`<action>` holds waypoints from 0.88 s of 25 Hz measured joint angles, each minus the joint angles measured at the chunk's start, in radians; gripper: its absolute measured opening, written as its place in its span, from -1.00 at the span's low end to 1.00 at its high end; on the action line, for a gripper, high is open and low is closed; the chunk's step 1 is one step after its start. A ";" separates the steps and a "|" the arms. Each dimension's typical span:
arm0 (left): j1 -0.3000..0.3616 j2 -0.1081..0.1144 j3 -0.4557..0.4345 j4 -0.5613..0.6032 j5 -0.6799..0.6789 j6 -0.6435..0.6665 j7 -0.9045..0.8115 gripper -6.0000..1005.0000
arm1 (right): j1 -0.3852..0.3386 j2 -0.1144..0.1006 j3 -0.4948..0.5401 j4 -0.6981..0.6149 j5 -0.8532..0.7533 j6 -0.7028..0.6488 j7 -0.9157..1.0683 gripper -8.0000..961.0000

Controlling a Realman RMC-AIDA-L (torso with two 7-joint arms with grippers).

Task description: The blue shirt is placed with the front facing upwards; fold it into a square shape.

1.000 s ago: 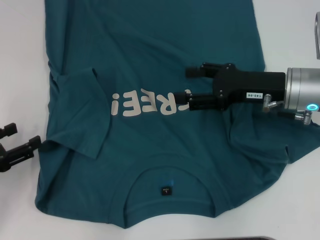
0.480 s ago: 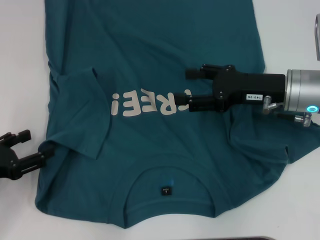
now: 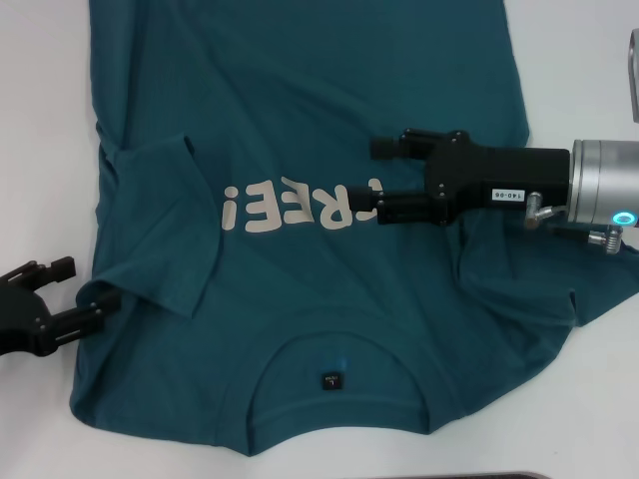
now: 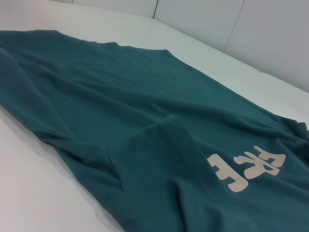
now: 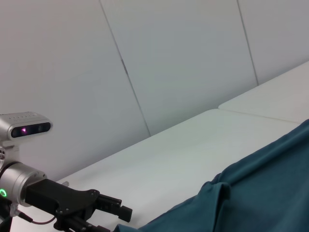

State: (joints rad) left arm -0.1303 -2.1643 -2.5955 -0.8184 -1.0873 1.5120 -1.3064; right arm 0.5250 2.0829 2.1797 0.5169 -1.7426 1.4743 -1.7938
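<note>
The shirt (image 3: 300,130) is lying front up on the white tabletop (image 3: 40,120), collar (image 3: 339,394) nearest the robot, with the cream letters (image 3: 300,205) across its middle. Its left sleeve (image 3: 165,225) is already lying folded inward over the chest, covering nothing of the letters but reaching just beside them.

The left gripper (image 3: 85,284) is sitting low at the shirt's left edge, jaws spread, the nearer finger touching the cloth just below the folded sleeve. It is probably lining up to take that side edge for a lengthwise fold.

The right gripper (image 3: 377,178) is hovering over the chest at the end of the lettering, jaws apart and holding nothing. It looks placed to pin or wait while the left side is worked. The right sleeve (image 3: 599,289) is lying unfolded beneath its arm.

Compared with a second ago, the left gripper has been creeping inward from off the cloth to the side edge, while the right one has barely stirred and the shirt is lying unchanged.
</note>
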 joint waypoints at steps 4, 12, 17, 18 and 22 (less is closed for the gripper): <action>-0.007 0.000 0.000 0.005 0.002 -0.002 0.001 0.67 | 0.000 0.000 0.000 0.002 0.000 0.000 -0.001 0.88; -0.007 0.001 -0.002 0.009 0.025 -0.026 0.009 0.56 | -0.003 0.000 0.000 0.005 0.001 0.000 -0.001 0.88; -0.014 0.001 -0.001 0.009 0.039 -0.030 0.010 0.34 | -0.004 0.000 0.000 0.006 0.001 0.000 0.000 0.88; -0.015 0.001 -0.001 0.009 0.039 -0.030 0.010 0.29 | -0.004 0.000 0.000 0.006 0.002 0.000 0.001 0.88; -0.023 0.000 0.000 0.009 0.042 -0.029 0.007 0.23 | -0.006 0.001 0.000 0.006 0.002 0.000 0.001 0.88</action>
State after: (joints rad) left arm -0.1533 -2.1642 -2.5960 -0.8095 -1.0457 1.4831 -1.2994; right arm 0.5186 2.0843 2.1798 0.5231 -1.7409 1.4740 -1.7931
